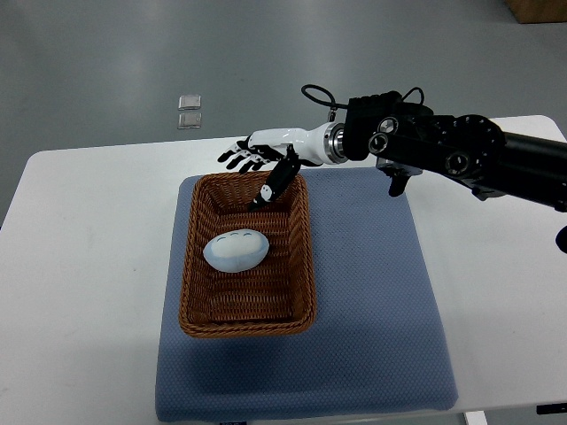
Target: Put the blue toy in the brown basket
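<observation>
I see the right arm entering from the right edge and reaching left across the white table. The right hand hovers above the far rim of the brown basket, fingers spread, holding nothing, thumb angled down. The blue toy lies inside the basket, which sits on the blue mat.

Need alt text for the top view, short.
A blue toy lies inside the brown basket on a blue mat. The right hand, fingers spread and empty, hovers over the basket's far rim.
</observation>
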You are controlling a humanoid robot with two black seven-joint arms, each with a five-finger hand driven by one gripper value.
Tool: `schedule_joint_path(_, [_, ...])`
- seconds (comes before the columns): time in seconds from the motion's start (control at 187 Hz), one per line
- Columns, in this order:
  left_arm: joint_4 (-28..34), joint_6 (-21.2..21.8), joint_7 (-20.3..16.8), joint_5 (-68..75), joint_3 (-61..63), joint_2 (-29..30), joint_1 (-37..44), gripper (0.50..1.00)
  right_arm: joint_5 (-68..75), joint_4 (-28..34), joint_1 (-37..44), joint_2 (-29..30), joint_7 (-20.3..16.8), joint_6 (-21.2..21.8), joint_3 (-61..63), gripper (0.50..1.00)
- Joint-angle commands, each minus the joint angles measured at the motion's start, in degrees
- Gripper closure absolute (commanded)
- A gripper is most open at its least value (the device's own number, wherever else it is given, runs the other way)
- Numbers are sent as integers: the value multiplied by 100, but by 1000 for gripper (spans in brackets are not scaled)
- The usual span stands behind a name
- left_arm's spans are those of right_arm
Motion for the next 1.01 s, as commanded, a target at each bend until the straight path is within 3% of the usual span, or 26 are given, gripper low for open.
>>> schedule_joint_path(0.0, [2, 0, 0, 0, 0, 0, 1, 500, 233, -8, -90, -283, 0, -1, 543, 611])
schedule_joint_path(0.091, [-6, 0, 0, 0, 0, 0, 1, 500, 611, -43, -477, -581, 26, -88, 1343, 611])
schedule_joint_path(0.187, [-6, 0, 0, 0, 0, 0, 1, 500, 1262, -43, -1180, -740, 299, -282, 2662, 611])
schedule_joint_path(0.257, [-6, 0, 0, 0, 0, 0, 1, 500, 1806, -43, -1706, -722, 474, -413, 3610, 611])
schedule_joint_path(0.434, [-6, 0, 0, 0, 9, 0, 1, 500, 2791, -122, -2770, -274, 510, -422, 5016, 609])
schedule_joint_path(0.653, [-6, 0, 0, 0, 26, 0, 1, 500, 2853, -377, -3491, 491, 694, -335, 5922, 591])
schedule_joint_path(1.006, [-33, 0, 0, 0, 26, 0, 1, 500, 2853, -430, -3808, 614, 914, -317, 5878, 591])
